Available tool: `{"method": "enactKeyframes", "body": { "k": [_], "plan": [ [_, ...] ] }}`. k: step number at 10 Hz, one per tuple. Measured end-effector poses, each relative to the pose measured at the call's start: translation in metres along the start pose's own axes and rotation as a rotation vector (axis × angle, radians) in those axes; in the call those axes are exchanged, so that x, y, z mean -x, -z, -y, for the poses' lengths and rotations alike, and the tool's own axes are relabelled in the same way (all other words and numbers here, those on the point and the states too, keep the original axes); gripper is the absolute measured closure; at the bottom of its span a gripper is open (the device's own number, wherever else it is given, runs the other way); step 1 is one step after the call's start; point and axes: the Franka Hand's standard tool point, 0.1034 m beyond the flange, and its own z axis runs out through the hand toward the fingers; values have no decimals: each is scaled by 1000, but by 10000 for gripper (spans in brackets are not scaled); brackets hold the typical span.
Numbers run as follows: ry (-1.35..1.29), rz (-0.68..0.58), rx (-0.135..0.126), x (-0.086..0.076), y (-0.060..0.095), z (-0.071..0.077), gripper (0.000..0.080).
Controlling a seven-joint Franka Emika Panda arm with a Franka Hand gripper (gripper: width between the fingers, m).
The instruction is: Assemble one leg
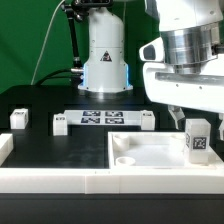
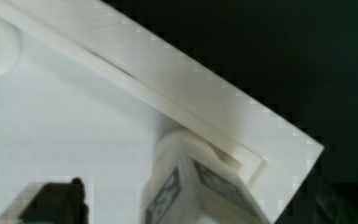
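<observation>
Exterior view, left to right. First spare leg [image 1: 17,119] and second spare leg [image 1: 60,123] lie on the black table [image 1: 40,145], well apart. Marker board [image 1: 100,119] is next, flat, with a third spare leg [image 1: 147,121] just beside its right end. The white tray piece [image 1: 150,170] sits in front, two corner sockets [image 1: 125,158] showing.

Far right: the leg [image 1: 197,140] stands upright at the tray piece's right edge, tag facing the camera. I cannot tell whether it is seated in a socket. The gripper [image 1: 192,116] hangs over it with jaws spread. In the wrist view one finger [image 2: 51,205] stands clear of the leg, so I read nothing as clamped.

Handling, my judgement: light, rigid plastic with slick faces. I would pinch the two flat sides at mid-height, squarely, so it does not twist.
</observation>
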Motion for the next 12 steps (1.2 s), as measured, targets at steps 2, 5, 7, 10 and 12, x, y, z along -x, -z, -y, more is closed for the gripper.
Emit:
{"method": "enactKeyframes", "body": {
  "k": [2,5,7,10,12],
  "plan": [
    [198,-29,35,3,1,2,151],
    [551,-65,110,3,1,1,151],
    [789,-55,122,0,1,-1,151],
    [830,-52,123,-3,2,-3,151],
    [830,-52,123,-3,1,-3,408]
  ]
}}
